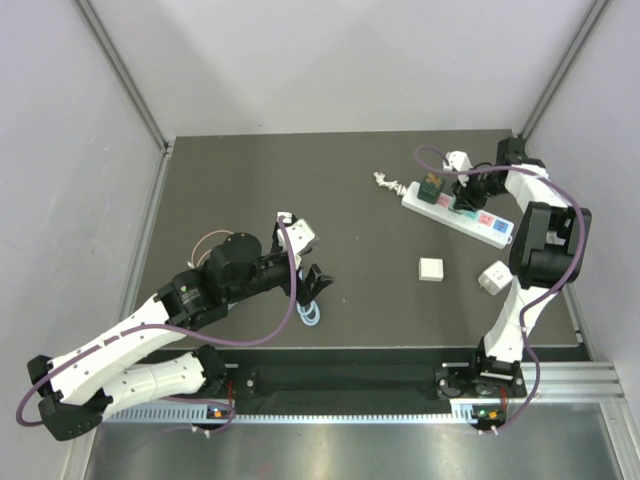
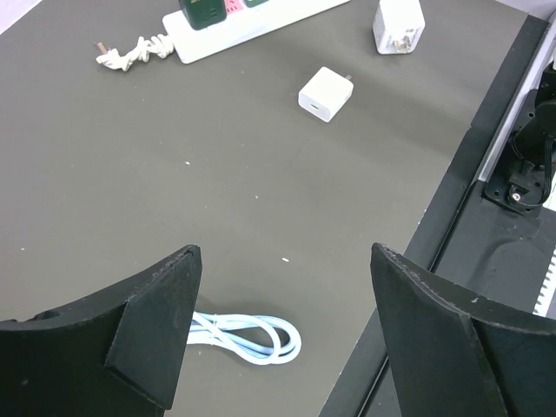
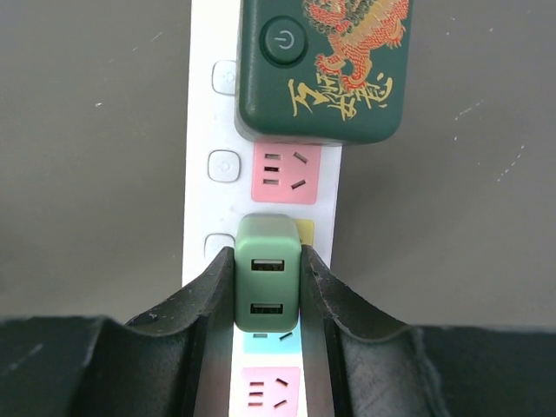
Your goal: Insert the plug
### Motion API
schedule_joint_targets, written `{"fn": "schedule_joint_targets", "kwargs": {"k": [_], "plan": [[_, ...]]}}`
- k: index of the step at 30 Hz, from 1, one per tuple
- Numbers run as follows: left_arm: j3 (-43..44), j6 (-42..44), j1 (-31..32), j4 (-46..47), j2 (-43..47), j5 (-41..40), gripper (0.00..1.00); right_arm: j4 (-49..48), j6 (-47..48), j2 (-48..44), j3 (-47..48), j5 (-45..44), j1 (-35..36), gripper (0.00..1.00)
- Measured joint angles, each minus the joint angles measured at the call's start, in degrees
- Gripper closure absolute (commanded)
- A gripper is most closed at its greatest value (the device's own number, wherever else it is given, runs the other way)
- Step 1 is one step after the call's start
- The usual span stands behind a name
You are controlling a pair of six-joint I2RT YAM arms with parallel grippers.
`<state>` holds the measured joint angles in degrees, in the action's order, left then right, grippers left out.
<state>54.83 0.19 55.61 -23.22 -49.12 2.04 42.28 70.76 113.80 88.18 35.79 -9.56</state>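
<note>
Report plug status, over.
Right gripper shut on green charger over power strip, yellow socket. Seating unclear. Left gripper open, empty. Dark adapter occupies farther socket, not blocking.

I see bright, even overhead light on all three feeds, leaving only soft, faint shadows on the dark table (image 1: 250,180). On my right wrist feed the white power strip (image 3: 201,217) is nearly washed out; focus holds elsewhere.

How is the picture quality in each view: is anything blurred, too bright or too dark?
Top external: even light, soft shadows on the table, nothing blurred. Left wrist: the fingers of the left gripper are nearly black, with little detail. Right wrist: the white power strip is almost washed out; the green charger is sharp.
</note>
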Motion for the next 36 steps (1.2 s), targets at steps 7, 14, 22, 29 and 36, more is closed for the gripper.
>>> {"fn": "schedule_joint_targets", "kwargs": {"k": [7,14,22,29,36], "plan": [[0.00,0.00,0.00,0.07,0.02,-0.07,0.16,-1.11,-3.89,-0.35,-0.22,-3.19,0.72,0.28],[0.00,0.00,0.00,0.07,0.09,-0.52,0.14,-3.06,-9.11,-2.73,-0.44,-7.82,1.95,0.00],[0.48,-1.77,0.00,0.07,-0.74,-0.63,0.14,-13.35,-24.59,-20.04,-7.23,-12.68,5.90,0.00],[4.52,-4.17,0.00,-0.33,-6.80,-0.13,0.15,-26.99,-55.17,-47.63,-27.45,-22.86,17.38,0.00],[8.59,-3.91,0.00,0.17,-14.82,0.20,0.16,-25.97,-80.61,-66.03,-32.76,-25.35,17.14,0.00]]}}
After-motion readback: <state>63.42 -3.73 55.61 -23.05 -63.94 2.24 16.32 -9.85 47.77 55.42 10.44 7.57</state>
